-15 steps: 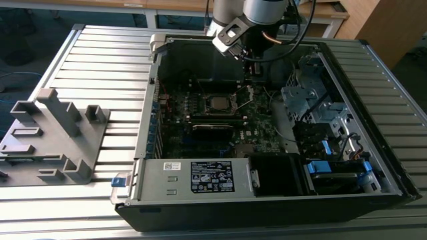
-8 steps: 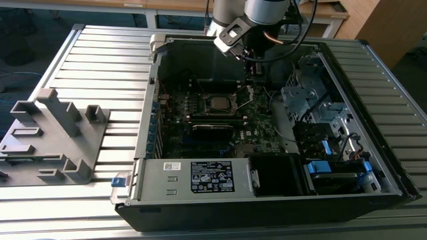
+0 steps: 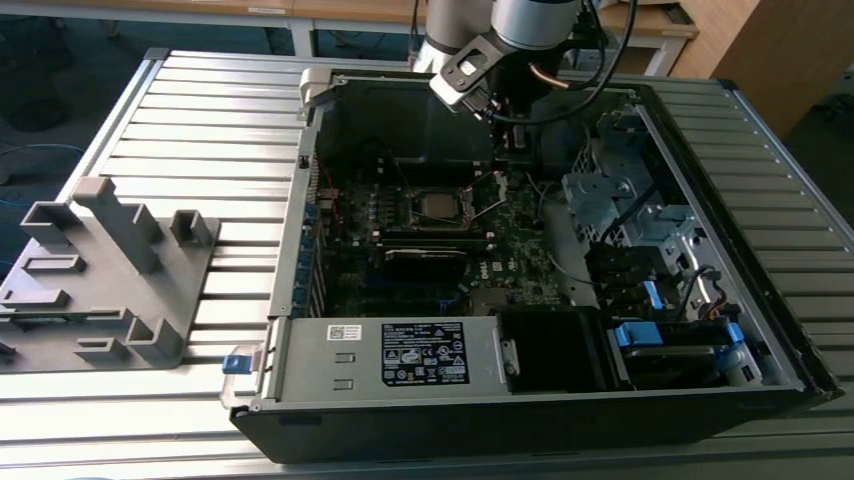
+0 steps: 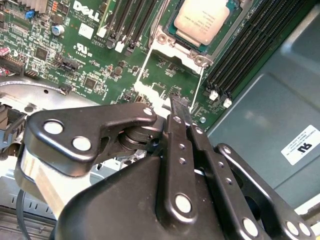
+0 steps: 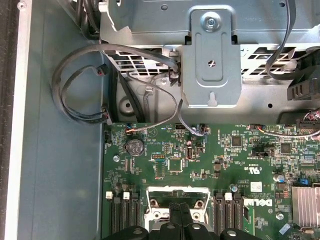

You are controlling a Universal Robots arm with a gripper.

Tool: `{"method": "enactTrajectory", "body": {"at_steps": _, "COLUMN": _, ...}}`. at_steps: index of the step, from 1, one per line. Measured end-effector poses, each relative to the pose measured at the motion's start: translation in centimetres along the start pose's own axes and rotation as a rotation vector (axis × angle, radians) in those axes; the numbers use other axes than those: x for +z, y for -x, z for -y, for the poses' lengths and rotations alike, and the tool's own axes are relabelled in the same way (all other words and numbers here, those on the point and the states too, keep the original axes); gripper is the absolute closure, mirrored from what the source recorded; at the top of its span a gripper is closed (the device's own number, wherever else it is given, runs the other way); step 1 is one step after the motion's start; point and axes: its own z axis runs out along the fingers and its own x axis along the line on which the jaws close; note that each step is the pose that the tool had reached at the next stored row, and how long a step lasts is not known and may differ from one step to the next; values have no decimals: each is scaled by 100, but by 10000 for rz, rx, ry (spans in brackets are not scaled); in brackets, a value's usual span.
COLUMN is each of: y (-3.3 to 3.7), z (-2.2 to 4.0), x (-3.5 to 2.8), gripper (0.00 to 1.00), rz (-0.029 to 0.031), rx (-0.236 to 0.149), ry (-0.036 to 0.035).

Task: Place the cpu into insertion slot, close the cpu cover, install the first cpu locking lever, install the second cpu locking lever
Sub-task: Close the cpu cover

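a robot arm (image 3: 531,18) reaches into an open computer case (image 3: 534,420) lying on a slatted desk (image 3: 200,110). its gripper (image 4: 180,100) hangs just above the motherboard (image 4: 90,60), close beside the insertion slot (image 3: 439,207). the gripper's fingers are pressed together, with nothing seen between them. in the second wrist view the cpu (image 4: 202,17) lies seated in the slot, its pale metal top facing up. the cpu cover (image 4: 179,47) stands open, raised on the side of the slot toward the gripper. judged from that, the placing is done and the work stands at the cover-and-lever stage. whether either locking lever is latched cannot be made out. the next move looks to call for a small, exact shift of the narrow fingertips toward the edge of the slot's metal frame. it would likely need a controlled push rather than a grasp, kept clear of the memory slots (image 4: 250,45) that run along either side.
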Motion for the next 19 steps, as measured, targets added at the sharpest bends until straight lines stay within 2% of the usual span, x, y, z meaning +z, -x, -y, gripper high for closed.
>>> {"method": "enactTrajectory", "body": {"at_steps": 6, "y": 0, "z": -30, "x": 2, "gripper": 89, "rz": 0, "rx": -1, "ry": 0}}
{"method": "enactTrajectory", "body": {"at_steps": 13, "y": 0, "z": -32, "x": 2, "gripper": 89, "rz": 0, "rx": 0, "ry": -1}}
{"method": "enactTrajectory", "body": {"at_steps": 19, "y": -1, "z": -80, "x": 5, "gripper": 89, "rz": -1, "rx": 0, "ry": 0}}
